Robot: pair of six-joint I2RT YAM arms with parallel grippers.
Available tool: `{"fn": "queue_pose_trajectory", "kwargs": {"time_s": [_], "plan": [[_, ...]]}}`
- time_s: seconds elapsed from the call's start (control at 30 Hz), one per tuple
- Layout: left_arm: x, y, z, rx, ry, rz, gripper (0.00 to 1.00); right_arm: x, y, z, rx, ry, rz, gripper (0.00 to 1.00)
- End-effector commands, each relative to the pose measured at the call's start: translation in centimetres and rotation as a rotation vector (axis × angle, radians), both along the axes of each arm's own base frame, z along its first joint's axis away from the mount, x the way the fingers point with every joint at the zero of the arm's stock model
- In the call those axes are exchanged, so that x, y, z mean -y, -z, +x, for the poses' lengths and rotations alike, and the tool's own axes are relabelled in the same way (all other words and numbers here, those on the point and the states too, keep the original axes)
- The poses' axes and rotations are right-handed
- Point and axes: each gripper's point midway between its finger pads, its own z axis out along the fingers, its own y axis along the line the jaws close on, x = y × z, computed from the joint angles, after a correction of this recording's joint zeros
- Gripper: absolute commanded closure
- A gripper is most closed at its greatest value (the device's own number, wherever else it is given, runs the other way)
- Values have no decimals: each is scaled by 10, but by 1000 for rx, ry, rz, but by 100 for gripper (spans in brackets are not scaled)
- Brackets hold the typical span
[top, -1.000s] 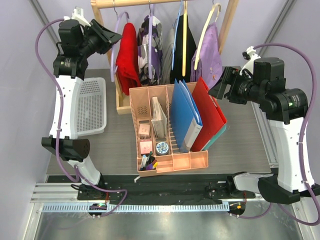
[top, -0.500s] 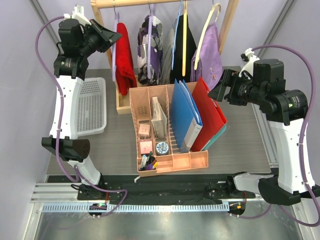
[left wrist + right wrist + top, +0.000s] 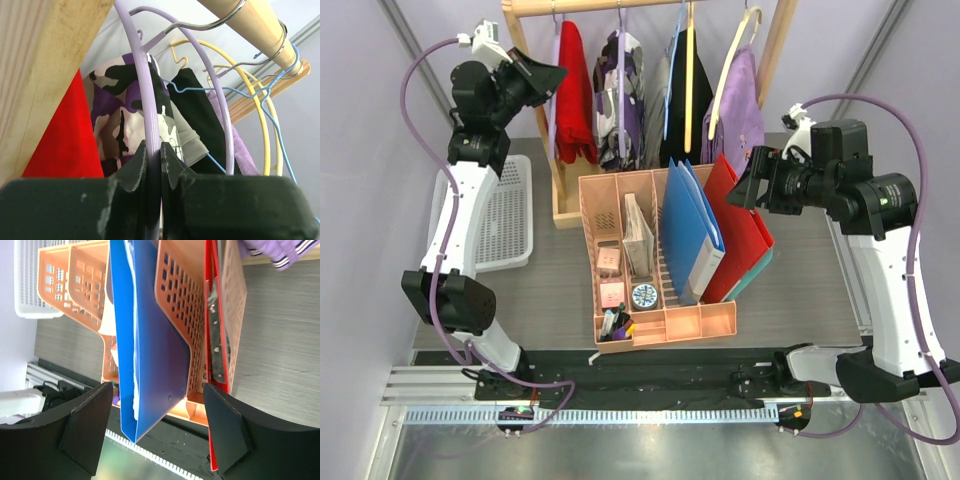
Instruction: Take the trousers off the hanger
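The red trousers (image 3: 576, 95) hang from the pale lavender hanger (image 3: 555, 120) at the left end of the wooden rail (image 3: 650, 6). My left gripper (image 3: 550, 76) is up beside them, shut on the hanger's sloping arm (image 3: 150, 100), which runs straight between the jaws. In the left wrist view (image 3: 154, 161) the trousers (image 3: 65, 135) show at the left, behind the wooden post. My right gripper (image 3: 752, 182) hovers open over the table's right side, above the folders, with nothing between its fingers (image 3: 158, 386).
A peach desk organiser (image 3: 665, 322) with blue (image 3: 685, 225) and red folders (image 3: 740, 230) fills the table's middle. A white basket (image 3: 505, 215) lies at the left. On the rail also hang a patterned garment (image 3: 620, 90), a black one and a lilac one (image 3: 740, 115).
My left gripper has shut on the lavender hanger and hardly moved. The trousers have shifted a little towards the rail. The right arm has drifted slightly left.
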Motion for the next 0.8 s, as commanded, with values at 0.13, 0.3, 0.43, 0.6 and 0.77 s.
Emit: {"fn": "queue_pose_trajectory", "kwargs": {"time_s": [0.13, 0.3, 0.43, 0.6, 0.77], "plan": [[-1, -90, -29, 542, 5, 46, 100, -24, -41, -14, 134, -114, 60, 21], [-2, -92, -48, 632, 9, 59, 100, -25, -60, -20, 192, -125, 66, 21], [-2, -92, -55, 666, 8, 66, 100, -20, -61, -21, 213, -110, 31, 21], [-6, -98, -74, 726, 5, 67, 100, -25, -57, -19, 200, -127, 23, 21], [-2, -113, -89, 800, 37, 58, 100, -31, -59, -16, 201, -143, 24, 21]]}}
